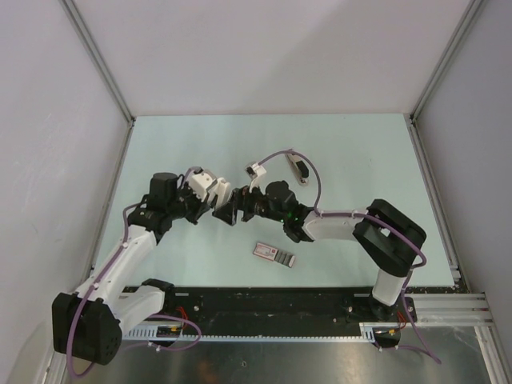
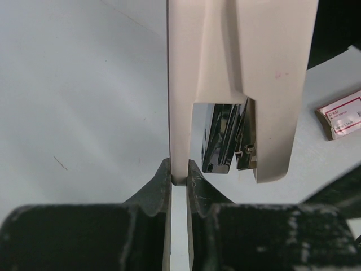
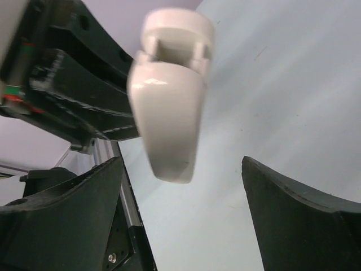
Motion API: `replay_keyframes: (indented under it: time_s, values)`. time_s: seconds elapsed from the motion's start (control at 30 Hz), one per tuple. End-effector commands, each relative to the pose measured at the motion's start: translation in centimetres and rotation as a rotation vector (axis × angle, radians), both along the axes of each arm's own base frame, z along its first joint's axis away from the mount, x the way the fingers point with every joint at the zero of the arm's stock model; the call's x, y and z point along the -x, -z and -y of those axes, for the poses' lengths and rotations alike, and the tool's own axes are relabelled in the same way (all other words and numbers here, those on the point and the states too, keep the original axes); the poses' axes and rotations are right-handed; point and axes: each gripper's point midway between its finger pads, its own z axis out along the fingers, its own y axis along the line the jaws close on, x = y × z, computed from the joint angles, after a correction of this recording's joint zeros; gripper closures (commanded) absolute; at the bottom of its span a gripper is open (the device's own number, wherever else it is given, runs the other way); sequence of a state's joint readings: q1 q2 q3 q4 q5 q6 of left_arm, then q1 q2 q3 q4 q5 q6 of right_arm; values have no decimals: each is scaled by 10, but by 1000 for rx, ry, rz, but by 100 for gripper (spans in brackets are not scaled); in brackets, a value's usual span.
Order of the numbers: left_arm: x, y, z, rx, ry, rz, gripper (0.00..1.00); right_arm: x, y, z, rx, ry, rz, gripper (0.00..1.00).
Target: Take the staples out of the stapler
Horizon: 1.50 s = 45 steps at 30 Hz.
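Bright, even light with soft, faint shadows on the pale surface (image 1: 200, 144). The right wrist view is blurred (the cream stapler (image 3: 169, 113) looks smeared); the left wrist view is sharp.

The only print in view stands on the flat packet (image 2: 340, 116), which lies on the bench (image 2: 84, 101) to the right of the stapler (image 2: 237, 68) in the left wrist view. It carries a pale label framed by a red line, with a few short rows of small dark characters. These are too small and blurred to read. In the top view the packet shows only pink and grey patches, and nothing on it is legible.
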State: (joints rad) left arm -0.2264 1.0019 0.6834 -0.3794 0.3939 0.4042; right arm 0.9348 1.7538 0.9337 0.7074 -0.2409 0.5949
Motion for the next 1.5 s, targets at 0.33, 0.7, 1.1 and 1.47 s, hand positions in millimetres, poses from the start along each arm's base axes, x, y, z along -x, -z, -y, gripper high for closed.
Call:
replay_keyframes:
  time_s: [0.33, 0.7, 1.1, 1.47]
  values:
    - [5, -23, 10, 74, 30, 35, 100, -8, -30, -15, -113, 1, 43, 58]
    - [-9, -16, -10, -76, 22, 110, 100, 4, -8, -7, 18, -41, 25, 98]
    - [-31, 3, -54, -438, 71, 334, 100, 24, 25, 6, 155, -125, 0, 100]
    - [-22, 18, -50, -581, 179, 391, 100, 26, 23, 1, 125, -145, 1, 100]
